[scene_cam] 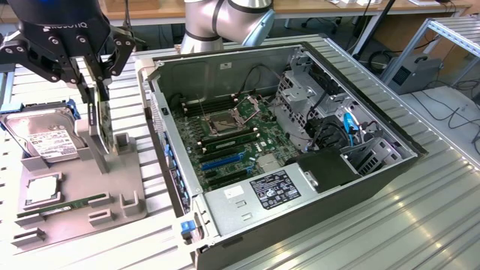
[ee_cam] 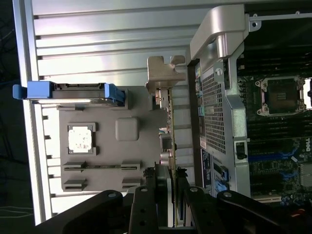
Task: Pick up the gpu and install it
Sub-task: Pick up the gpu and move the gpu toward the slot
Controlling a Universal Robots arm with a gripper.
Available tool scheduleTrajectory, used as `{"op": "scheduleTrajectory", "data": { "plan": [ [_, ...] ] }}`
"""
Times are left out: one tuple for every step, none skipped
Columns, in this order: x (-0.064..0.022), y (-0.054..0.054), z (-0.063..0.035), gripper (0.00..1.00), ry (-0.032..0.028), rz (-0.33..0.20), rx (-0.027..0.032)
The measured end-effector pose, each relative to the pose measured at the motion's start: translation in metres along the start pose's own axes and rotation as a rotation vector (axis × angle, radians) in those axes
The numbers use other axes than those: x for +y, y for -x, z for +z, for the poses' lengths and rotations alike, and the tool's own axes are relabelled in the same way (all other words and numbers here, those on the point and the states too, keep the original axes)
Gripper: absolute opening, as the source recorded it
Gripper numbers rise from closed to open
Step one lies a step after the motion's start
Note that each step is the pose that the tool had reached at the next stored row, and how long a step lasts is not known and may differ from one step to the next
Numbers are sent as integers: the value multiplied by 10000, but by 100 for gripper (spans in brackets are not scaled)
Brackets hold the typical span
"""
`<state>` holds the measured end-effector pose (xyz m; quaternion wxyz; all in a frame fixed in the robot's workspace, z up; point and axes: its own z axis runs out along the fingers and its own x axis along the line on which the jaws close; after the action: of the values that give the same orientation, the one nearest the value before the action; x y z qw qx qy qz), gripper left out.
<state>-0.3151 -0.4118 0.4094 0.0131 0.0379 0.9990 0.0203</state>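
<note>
Wrist view puts the fingers (ee_cam: 146,204) on either side of the thin board, pressed against its two faces. The gripper (ee_cam: 168,183) is clamped on the gpu (ee_cam: 172,141), which is seen edge-on with its pale metal bracket (ee_cam: 163,73) at the end away from the fingers.

In the exterior view the gripper (scene_cam: 98,87) holds the gpu (scene_cam: 103,121) upright just outside the open computer case (scene_cam: 217,70), to the exterior view's left of its near wall. It hangs over the grey parts tray (scene_cam: 112,185) lying beside the case. I cannot tell whether the card's lower edge has cleared its stand on the tray.

By my reading the grasp is made and the install is not. The blue expansion slots (scene_cam: 221,160) on the motherboard (scene_cam: 232,140) inside the case are bare, and the card is not yet over the case at all.

For room, the case's wall rim stands between the card and the slots, close beside the card. Beyond the slots, the drive cage (scene_cam: 300,98) and loose cables (scene_cam: 330,132) crowd the far side of the case. On the tray, farther from the case than the card, lie the hard drive (scene_cam: 45,138), the processor (scene_cam: 41,190) and the memory stick (scene_cam: 64,207). All are apart from the gripper.
</note>
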Motion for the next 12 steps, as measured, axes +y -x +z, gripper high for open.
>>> {"op": "scheduleTrajectory", "data": {
  "plan": [
    [0,0,-1,27,0,0,0],
    [0,0,-3,27,0,0,0],
    [0,0,-5,27,-1,-1,0],
    [0,0,-6,27,-1,0,0],
    [0,0,-8,27,0,0,0],
    [0,0,-9,27,-1,0,0],
    [0,0,-11,27,0,0,0],
    [0,1,-12,27,-1,0,0],
    [0,0,-15,27,-1,0,0],
    [1,1,-16,27,-1,0,0],
    [1,1,-17,27,-1,0,0],
    [1,1,-18,27,-1,0,0]
  ]
}}
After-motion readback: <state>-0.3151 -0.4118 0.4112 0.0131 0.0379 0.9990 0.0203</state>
